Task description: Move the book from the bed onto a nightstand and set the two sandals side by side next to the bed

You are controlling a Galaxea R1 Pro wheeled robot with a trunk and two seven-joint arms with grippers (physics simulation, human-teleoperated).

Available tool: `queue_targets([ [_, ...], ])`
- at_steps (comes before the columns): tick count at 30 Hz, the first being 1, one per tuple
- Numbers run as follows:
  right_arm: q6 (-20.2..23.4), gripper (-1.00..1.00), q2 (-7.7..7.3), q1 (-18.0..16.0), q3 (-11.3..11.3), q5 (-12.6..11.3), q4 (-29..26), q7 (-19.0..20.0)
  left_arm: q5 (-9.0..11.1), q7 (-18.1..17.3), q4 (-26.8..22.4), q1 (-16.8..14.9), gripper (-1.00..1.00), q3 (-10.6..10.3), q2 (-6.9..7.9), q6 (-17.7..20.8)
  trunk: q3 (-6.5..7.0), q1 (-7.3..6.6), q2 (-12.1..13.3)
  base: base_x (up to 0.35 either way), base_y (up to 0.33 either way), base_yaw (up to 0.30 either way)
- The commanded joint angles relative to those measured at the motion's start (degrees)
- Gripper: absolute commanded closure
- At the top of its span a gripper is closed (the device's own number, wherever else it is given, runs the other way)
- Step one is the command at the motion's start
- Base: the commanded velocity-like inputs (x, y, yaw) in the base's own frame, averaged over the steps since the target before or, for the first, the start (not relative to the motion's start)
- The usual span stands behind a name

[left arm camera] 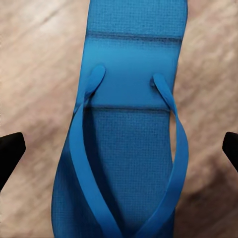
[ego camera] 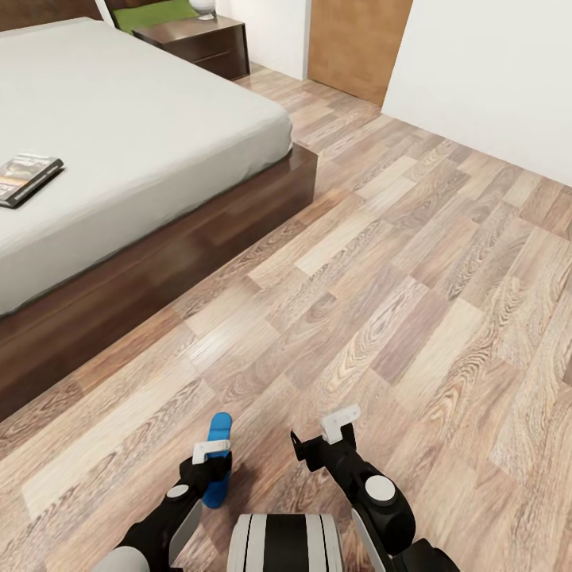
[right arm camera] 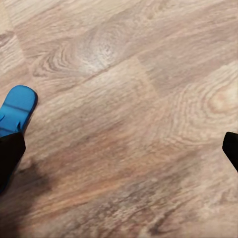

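A blue sandal [ego camera: 216,461] lies flat on the wood floor [ego camera: 413,302], strap side up, well out from the bed's [ego camera: 143,143] foot end and close in front of the robot's base. Its long axis runs roughly away from the robot, about parallel with the arm reaching over it. The left gripper [ego camera: 210,461] hangs directly above the sandal, and in the left wrist view the sole [left arm camera: 129,139] passes between the two dark fingertips [left arm camera: 10,153], which stand wide apart on either side of it, touching nothing. So the fingers straddle the sandal's width, which suits a straight descent and a close across the sole.

The right gripper [ego camera: 322,445] hovers beside it over bare floor, spread open and empty; its wrist view catches one end of the sandal [right arm camera: 17,109] near a fingertip. The left arm is plainly the nearer one.

The book [ego camera: 25,179] rests on the mattress toward the bed's foot end, and the nightstand [ego camera: 199,40] stands by the bed's head corner.
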Motion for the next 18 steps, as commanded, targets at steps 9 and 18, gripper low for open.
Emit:
queue_targets([
  [9,0.34,-1.00,0.01,-0.02,0.03,0.35,-0.07,0.12,0.55,0.45,-0.04,-0.09,-1.00,-0.49,0.15,-0.31,-1.58,0.17,-0.11,0.000,0.000,0.000],
  [18,0.34,-1.00,0.01,-0.02,0.03,0.34,-0.07,0.12,0.51,0.59,0.00,-0.09,-1.00,-0.49,0.17,-0.46,-2.47,0.27,-0.16,0.000,0.000,0.000],
])
